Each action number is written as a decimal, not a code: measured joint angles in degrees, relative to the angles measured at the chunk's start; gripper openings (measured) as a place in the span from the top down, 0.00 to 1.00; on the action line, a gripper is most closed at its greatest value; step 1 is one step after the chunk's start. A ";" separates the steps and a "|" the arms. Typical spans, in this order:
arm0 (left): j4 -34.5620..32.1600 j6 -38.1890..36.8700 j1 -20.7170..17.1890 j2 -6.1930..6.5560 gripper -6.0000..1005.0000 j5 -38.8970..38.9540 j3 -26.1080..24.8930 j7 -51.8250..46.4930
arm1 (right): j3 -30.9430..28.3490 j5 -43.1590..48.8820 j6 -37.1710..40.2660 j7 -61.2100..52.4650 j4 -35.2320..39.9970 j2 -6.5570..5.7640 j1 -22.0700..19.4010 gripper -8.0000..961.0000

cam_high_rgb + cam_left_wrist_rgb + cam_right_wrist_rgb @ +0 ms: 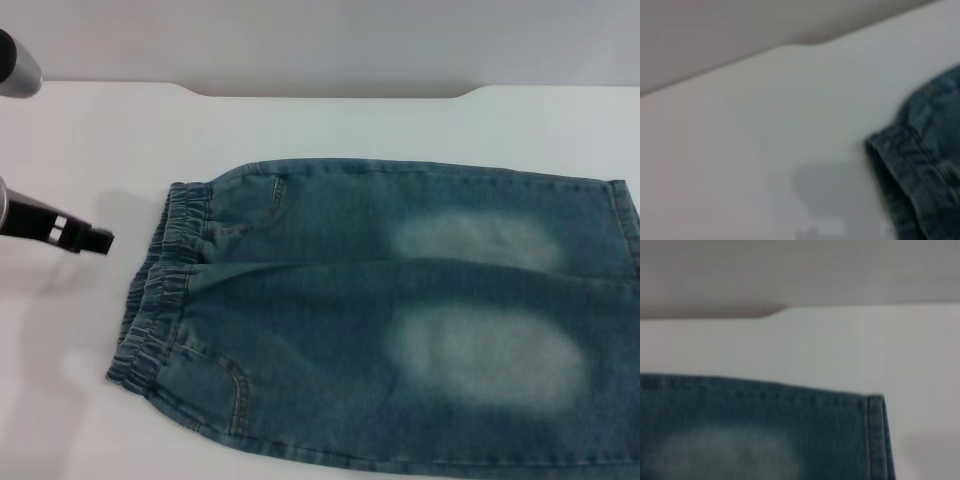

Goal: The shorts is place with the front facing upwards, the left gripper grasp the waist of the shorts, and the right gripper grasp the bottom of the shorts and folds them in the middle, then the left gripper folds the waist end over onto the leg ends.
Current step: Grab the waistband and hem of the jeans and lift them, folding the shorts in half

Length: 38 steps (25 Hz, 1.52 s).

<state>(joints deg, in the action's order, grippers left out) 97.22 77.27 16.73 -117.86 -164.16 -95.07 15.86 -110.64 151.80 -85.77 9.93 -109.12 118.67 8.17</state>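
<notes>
The shorts (400,320) lie flat and front up on the white table (330,125), the waist (165,275) toward my left and the leg ends (622,215) running off toward my right, two pale faded patches on the thighs. My left gripper (98,240) hovers above bare table just beside the waist, apart from the cloth, with nothing between the two, and I cannot tell whether its fingers are spread or closed. My right gripper is out of sight in every view; its wrist camera looks down on a hemmed corner of the shorts (875,435) with open table beyond it.
</notes>
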 joint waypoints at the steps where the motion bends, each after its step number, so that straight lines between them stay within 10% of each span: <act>1: 1.10 2.42 0.30 0.00 0.19 -0.18 0.07 0.07 | -0.41 -0.36 -0.87 -0.01 -0.12 0.03 -0.15 0.24; 38: -3.08 19.11 7.24 -0.52 0.19 -0.13 10.79 -6.05 | -4.68 -3.45 0.04 1.90 3.10 0.13 -2.67 0.24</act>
<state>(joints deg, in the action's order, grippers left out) 94.14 96.38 23.97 -118.38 -164.29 -84.28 9.81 -115.32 148.35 -85.72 11.83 -106.02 118.80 5.50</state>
